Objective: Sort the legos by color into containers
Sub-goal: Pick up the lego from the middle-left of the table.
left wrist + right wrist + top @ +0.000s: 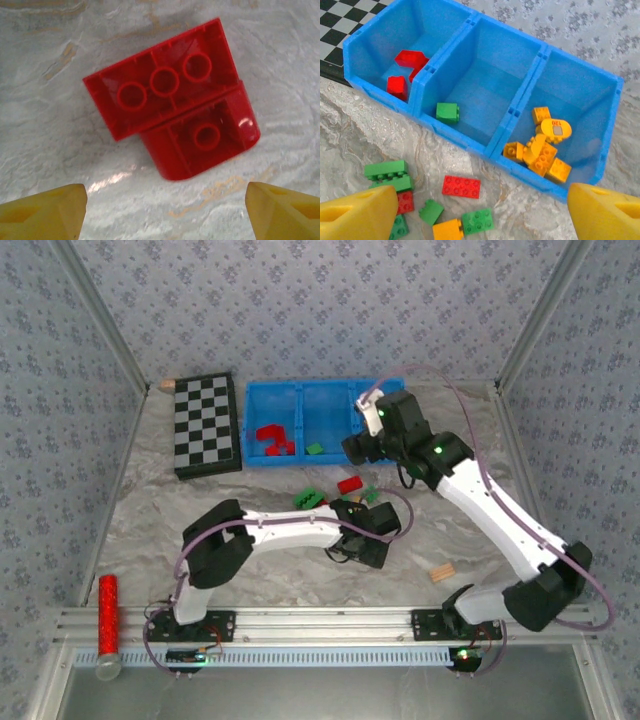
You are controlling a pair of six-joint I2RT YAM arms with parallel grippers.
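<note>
Red plastic lies just ahead of your left gripper (162,202): two red legos (172,105) pressed side by side, hollow undersides up, on the marble tabletop (45,130). The gripper's yellow fingertips (50,212) stand wide apart, released, touching nothing and carrying nothing.

Your right gripper (482,204) hangs above the near wall of the blue tray (475,22), its fingers also spread wide with nothing between them. The tray sits against the tabletop's far edge, about midway along it, with the checkerboard (207,425) just beside it toward the far-left corner. The tray's left compartment holds red pieces (402,72), the middle one a single green brick (447,112), and the right one a heap of orange-yellow bricks (540,150). In front of the tray, loose legos (461,186) in red, green and orange lie scattered on the tabletop.
</note>
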